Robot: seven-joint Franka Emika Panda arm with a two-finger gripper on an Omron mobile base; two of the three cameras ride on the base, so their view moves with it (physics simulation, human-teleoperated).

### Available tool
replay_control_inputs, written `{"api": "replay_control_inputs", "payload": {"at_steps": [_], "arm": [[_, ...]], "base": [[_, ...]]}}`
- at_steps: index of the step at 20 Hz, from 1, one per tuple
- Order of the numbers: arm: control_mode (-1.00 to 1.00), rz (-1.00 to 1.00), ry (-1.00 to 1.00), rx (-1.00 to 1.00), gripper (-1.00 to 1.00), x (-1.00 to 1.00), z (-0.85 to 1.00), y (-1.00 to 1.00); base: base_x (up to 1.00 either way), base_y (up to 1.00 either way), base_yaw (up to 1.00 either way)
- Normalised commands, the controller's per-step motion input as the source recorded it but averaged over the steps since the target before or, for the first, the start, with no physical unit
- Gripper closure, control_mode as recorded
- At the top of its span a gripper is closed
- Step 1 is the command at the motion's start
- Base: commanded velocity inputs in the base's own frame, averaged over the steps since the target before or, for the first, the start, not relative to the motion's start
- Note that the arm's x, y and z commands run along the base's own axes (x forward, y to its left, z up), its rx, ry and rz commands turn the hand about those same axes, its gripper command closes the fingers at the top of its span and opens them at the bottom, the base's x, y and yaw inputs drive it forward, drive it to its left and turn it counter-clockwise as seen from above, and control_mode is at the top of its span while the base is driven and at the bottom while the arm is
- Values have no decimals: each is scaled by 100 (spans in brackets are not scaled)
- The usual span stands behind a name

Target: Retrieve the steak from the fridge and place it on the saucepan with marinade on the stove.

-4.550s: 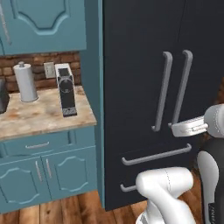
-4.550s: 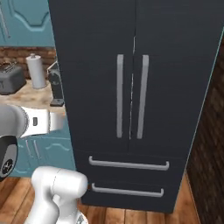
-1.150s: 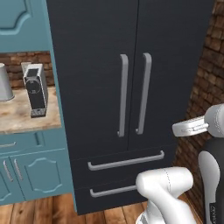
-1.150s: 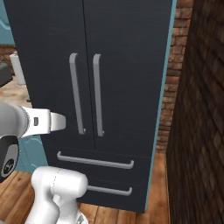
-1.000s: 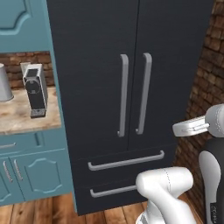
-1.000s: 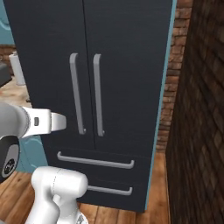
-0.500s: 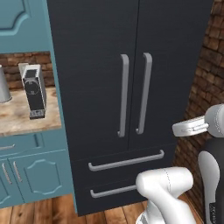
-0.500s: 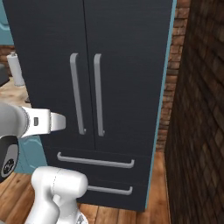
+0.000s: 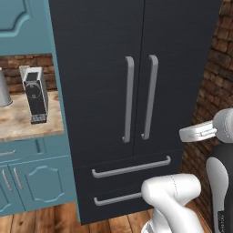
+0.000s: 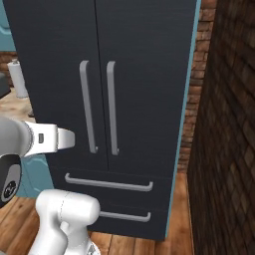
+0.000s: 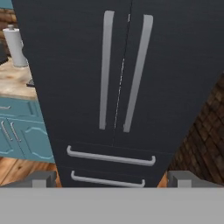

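Hand view: fridge (image 11: 131, 70) now squarely ahead, doors shut, worktop (image 11: 15, 81) slid off to fridge's left, tool (image 11: 111, 179) spread wide and empty, handles next.

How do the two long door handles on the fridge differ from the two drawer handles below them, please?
The door handles stand upright, side by side at the seam between the doors; the drawer handles lie level, one above the other. The door handles look longer. All four are silver bars on the black fridge, which is shut.
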Motion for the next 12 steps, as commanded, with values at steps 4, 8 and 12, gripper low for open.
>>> {"api": "replay_control_inputs", "payload": {"at_steps": [4,8,12], "arm": [[-100,0,0,1,-100,2,0,-16],[-100,0,0,3,-100,21,0,-22],[-100,0,2,4,-100,40,0,-18]], "base": [[0,-2,0],[0,0,0],[0,0,0]]}}
